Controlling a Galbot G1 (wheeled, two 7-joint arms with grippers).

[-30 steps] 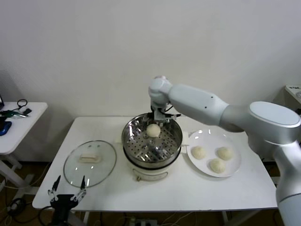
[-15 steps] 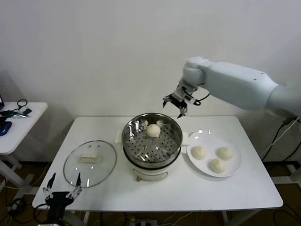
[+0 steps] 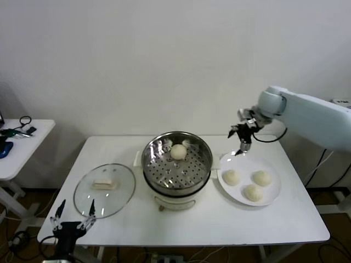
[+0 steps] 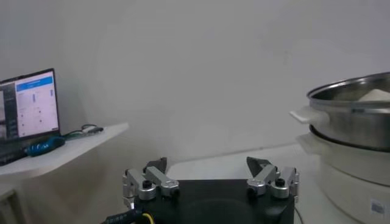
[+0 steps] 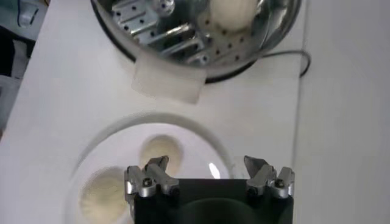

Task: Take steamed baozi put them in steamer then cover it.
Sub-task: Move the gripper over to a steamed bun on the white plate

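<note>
One baozi (image 3: 178,152) lies on the perforated tray at the back of the steel steamer (image 3: 204,167); it also shows in the right wrist view (image 5: 234,13). Three baozi (image 3: 231,177) (image 3: 261,177) (image 3: 253,192) lie on the white plate (image 3: 273,195). My right gripper (image 3: 242,138) is open and empty, in the air above the plate's far edge. In the right wrist view the gripper (image 5: 207,165) hangs over the plate (image 5: 201,137), with one baozi (image 5: 159,150) by a finger. The glass cover (image 3: 104,189) lies flat on the table left of the steamer. My left gripper (image 3: 74,211) is open, above the table's front left part.
A white side table (image 3: 22,145) with cables and small items stands at the far left. The steamer's white handle (image 5: 168,82) juts toward the plate. The white wall is close behind the table (image 3: 219,222).
My right gripper has left the baozi in the steamer and swung right to above the plate's far edge. The left gripper has shifted only slightly.
</note>
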